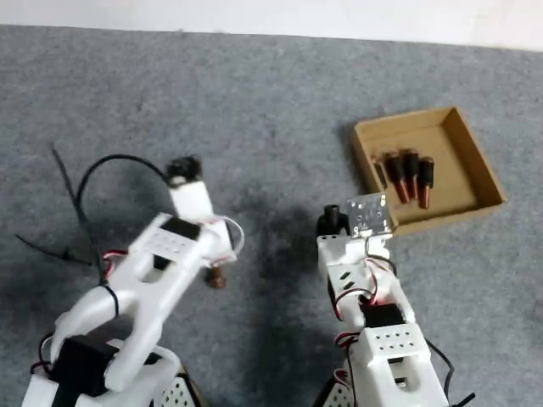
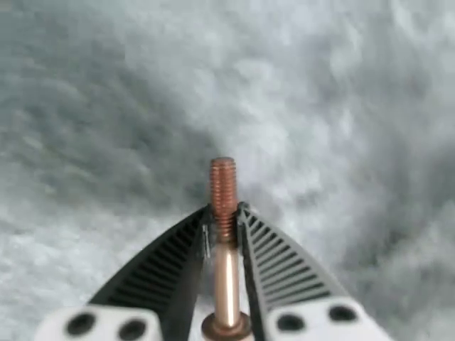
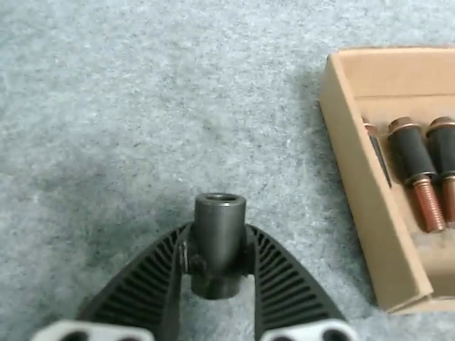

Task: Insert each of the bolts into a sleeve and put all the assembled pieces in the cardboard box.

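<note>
1. Left pincer (image 2: 224,213) is pinching the bolt (image 2: 223,186) where shank meets thread, with the threaded end poking out past the tips. The grip is narrow, so the bolt could pivot or slide if it meets the sleeve off-axis.
2. Right pincer (image 3: 218,234) is clamped on the dark sleeve (image 3: 220,217), open bore facing away from the wrist. The body is round, so a sideways shove from the bolt could roll it or pop it out onto the table (image 1: 280,110).
3. In the high view the two arms are well apart. The mating needs thread and bore lined up, and a skewed approach would jam at the rim or drop a part.
4. Hidden: the bolt head is cut off at the left wrist view's edge, and the sleeve's rear end is buried between the fingers. In the high view the left pincer sits under its own wrist.
5. The cardboard box (image 1: 479,157) holds assembled pieces (image 1: 407,176), probably four. The thin one by the wall is hard to make out. The box is cut off in the right wrist view.
</note>
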Robot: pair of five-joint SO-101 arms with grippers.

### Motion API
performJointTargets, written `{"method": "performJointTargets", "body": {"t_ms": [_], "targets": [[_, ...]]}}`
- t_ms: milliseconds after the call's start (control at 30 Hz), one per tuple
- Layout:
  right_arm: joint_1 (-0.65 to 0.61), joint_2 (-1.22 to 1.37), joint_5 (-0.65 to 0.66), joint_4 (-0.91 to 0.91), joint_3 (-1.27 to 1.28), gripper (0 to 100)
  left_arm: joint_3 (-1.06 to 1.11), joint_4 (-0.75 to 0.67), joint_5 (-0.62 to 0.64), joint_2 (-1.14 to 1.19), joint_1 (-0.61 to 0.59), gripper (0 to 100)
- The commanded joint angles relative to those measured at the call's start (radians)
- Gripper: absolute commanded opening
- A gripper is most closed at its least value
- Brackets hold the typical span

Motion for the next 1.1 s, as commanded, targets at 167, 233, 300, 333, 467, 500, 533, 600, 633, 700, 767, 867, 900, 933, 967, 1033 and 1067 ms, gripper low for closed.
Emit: {"method": "performJointTargets", "body": {"t_ms": [167, 233, 300, 333, 467, 500, 533, 600, 633, 700, 767, 867, 900, 933, 967, 1033, 1067], "targets": [[0.01, -0.025, 0.012, -0.035, -0.012, 0.5, -0.065, -0.057, 0.206, -0.001, -0.197, 1], [0.01, -0.025, 0.012, -0.035, -0.012, 0.5, -0.065, -0.091, 0.27, -0.001, -0.237, 1], [0.01, -0.025, 0.012, -0.035, -0.012, 0.5, -0.065, -0.126, 0.316, -0.001, -0.274, 1], [0.01, -0.025, 0.012, -0.035, -0.012, 0.5, -0.065, -0.143, 0.328, -0.001, -0.298, 1], [0.01, -0.025, 0.012, -0.035, -0.012, 0.5, -0.062, -0.21, 0.356, 0.005, -0.372, 1], [0.01, -0.025, 0.012, -0.035, -0.012, 0.5, -0.062, -0.218, 0.377, 0.007, -0.389, 1], [0.01, -0.025, 0.012, -0.035, -0.012, 0.5, -0.062, -0.224, 0.407, 0.007, -0.403, 1], [0.01, -0.025, 0.012, -0.035, -0.012, 0.5, -0.062, -0.224, 0.471, 0.007, -0.426, 1], [0.01, -0.025, 0.012, -0.035, -0.012, 0.5, -0.062, -0.224, 0.502, 0.007, -0.435, 1], [0.01, -0.025, 0.012, -0.035, -0.01, 0.5, -0.064, -0.226, 0.559, 0.007, -0.441, 1], [0.01, -0.025, 0.012, -0.035, -0.01, 0.5, -0.062, -0.258, 0.621, 0.005, -0.45, 1], [0.012, -0.025, 0.012, -0.035, -0.01, 0.5, -0.061, -0.292, 0.68, 0.007, -0.481, 1], [0.012, -0.025, 0.012, -0.035, -0.01, 0.5, -0.061, -0.298, 0.689, 0.007, -0.487, 1], [0.012, -0.025, 0.012, -0.035, -0.01, 0.5, -0.061, -0.305, 0.692, 0.007, -0.49, 1], [0.012, -0.025, 0.012, -0.035, -0.01, 0.5, -0.061, -0.311, 0.692, 0.007, -0.49, 1], [0.012, -0.025, 0.012, -0.035, -0.01, 0.5, -0.061, -0.325, 0.692, 0.007, -0.484, 1], [0.012, -0.025, 0.012, -0.035, -0.01, 0.5, -0.061, -0.327, 0.692, 0.007, -0.483, 1]]}}
